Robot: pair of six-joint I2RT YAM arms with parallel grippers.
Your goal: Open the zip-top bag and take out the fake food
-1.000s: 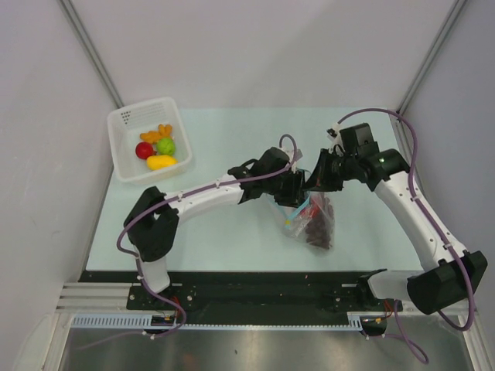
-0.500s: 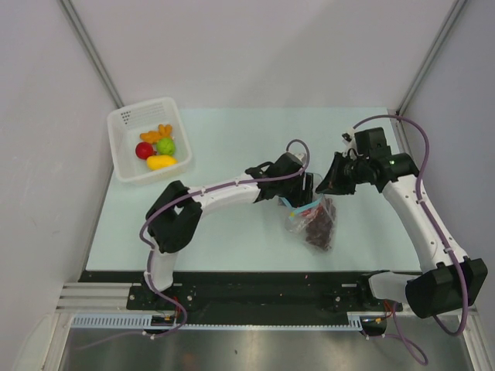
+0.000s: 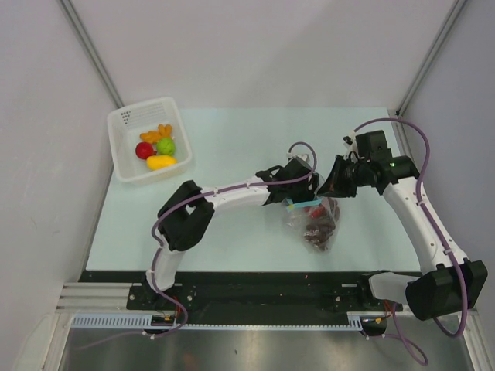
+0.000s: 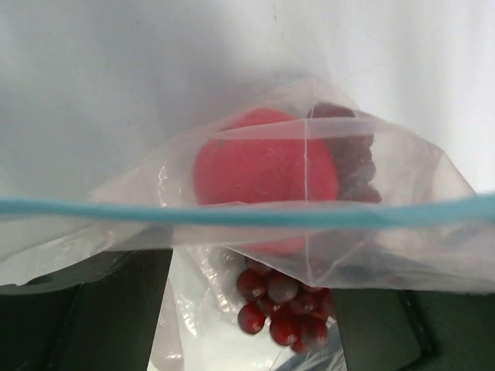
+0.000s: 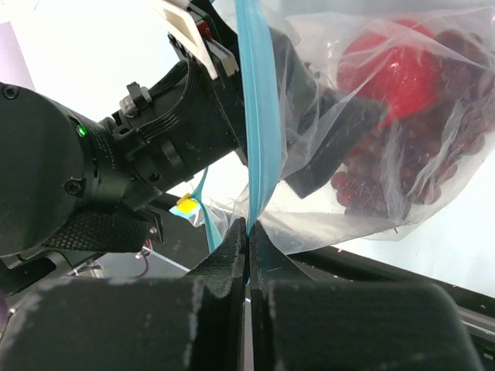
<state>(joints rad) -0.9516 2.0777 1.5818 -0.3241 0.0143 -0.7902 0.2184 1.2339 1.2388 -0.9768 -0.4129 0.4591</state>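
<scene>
The zip-top bag (image 3: 317, 224) is clear, with a teal zip strip (image 4: 232, 214), and hangs just above the table's centre right. Inside it are a red round fruit (image 4: 263, 174) and a dark grape bunch (image 4: 286, 305). My right gripper (image 5: 248, 226) is shut on one side of the strip (image 5: 259, 116) and holds it up; in the top view it (image 3: 331, 189) is above the bag. My left gripper (image 4: 247, 282) is open, its fingers wide apart at the bag's mouth (image 3: 300, 198). The other fake food, yellow (image 3: 160, 162), red (image 3: 144, 150), green (image 3: 165, 145) and orange (image 3: 158, 133), lies in the basket.
The white perforated basket (image 3: 130, 120) stands at the table's far left. The table's front edge runs just below the bag. Grey walls and metal frame posts enclose the left, back and right sides.
My left arm has lowered its gripper at the bag's mouth. My right gripper has drawn slightly right with the strip, and the bag has shifted right with it.
</scene>
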